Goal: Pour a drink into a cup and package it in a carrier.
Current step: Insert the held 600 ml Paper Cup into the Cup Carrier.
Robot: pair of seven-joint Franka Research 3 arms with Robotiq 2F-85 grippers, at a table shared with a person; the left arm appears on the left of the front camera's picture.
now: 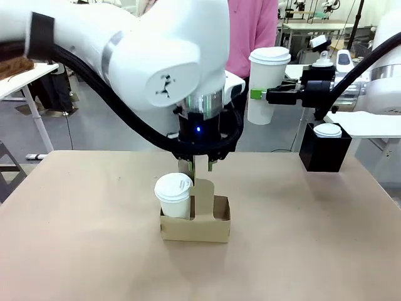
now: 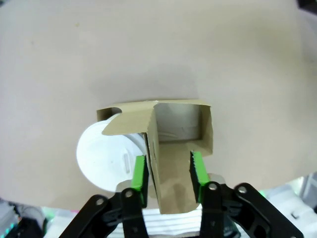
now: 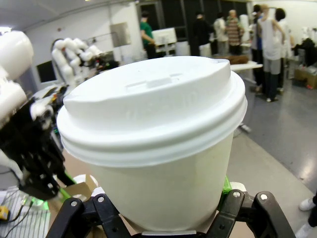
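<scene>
Here, reading across the front view from 9 o'clock, the left arm (image 1: 125, 56) reaches in high from the picture's edge and bends down over the middle of the tan table (image 1: 75, 251). Below it stands the brown cardboard carrier (image 1: 195, 229), roughly at the table's centre. A white lidded cup (image 1: 173, 193) is seated upright in the cell on its 9 o'clock side, and the cell at 3 o'clock of the upright handle tab (image 1: 203, 197) shows open cardboard. The left gripper (image 1: 200, 167) hangs straight down at 12 o'clock over that tab. In its wrist view the green pads (image 2: 140, 174) stand spread to either side of the tab's top, released rather than pinching, with a sliver of space at the pad beside the cup's lid. Behind, between 12 and 1 o'clock of the carrier, a person (image 1: 254, 28) in a pink top stands at the far side. At 1 o'clock, well above the tabletop, a tall white paper cup (image 1: 268, 88) with a dome lid is upright in the air. The right gripper (image 1: 262, 94) reaches in from 3 o'clock and is clenched around its wall; the right wrist view shows the cup rising between its two fingers. At 2 o'clock of the carrier, near the table's far right edge, sits a black box (image 1: 322, 157) with a white lid (image 1: 328, 130) showing at its top.
</scene>
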